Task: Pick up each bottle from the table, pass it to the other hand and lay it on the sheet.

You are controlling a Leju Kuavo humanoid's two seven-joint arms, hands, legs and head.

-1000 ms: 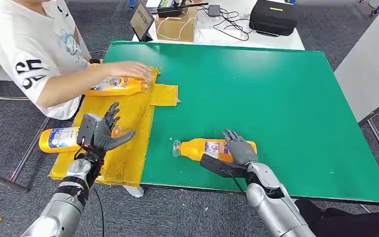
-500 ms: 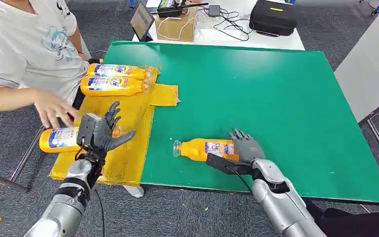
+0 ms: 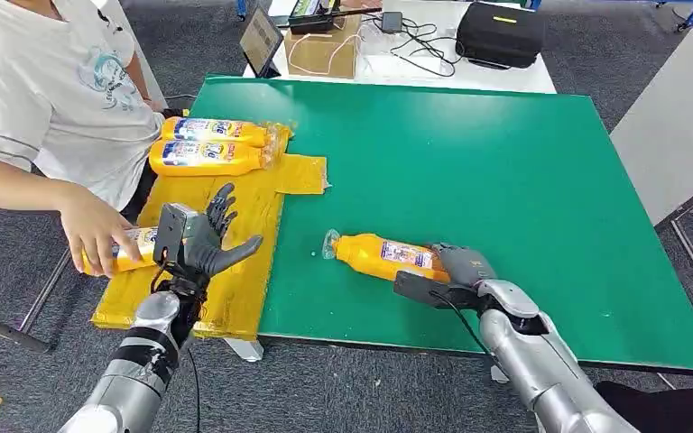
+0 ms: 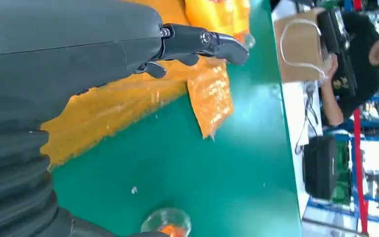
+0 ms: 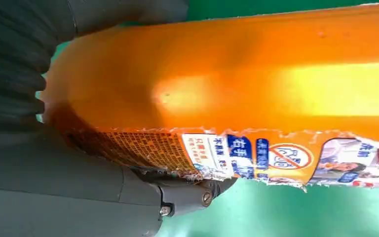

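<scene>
An orange bottle (image 3: 388, 255) is gripped at its base by the right hand (image 3: 463, 269) at about 6 o'clock on the green surface (image 3: 505, 162), neck pointing toward 9 o'clock (whether it is lifted or resting cannot be told). In the right wrist view the fingers (image 5: 187, 195) are seen wrapped against its label. The left hand (image 3: 200, 244) is held above the yellow sheet (image 3: 253, 234) at 8 o'clock, fingers spread and nothing held. Two bottles (image 3: 206, 144) lie side by side at the sheet's far end. A third bottle (image 3: 135, 250) at the sheet's 9 o'clock edge is grasped by a person's hand (image 3: 95, 234).
</scene>
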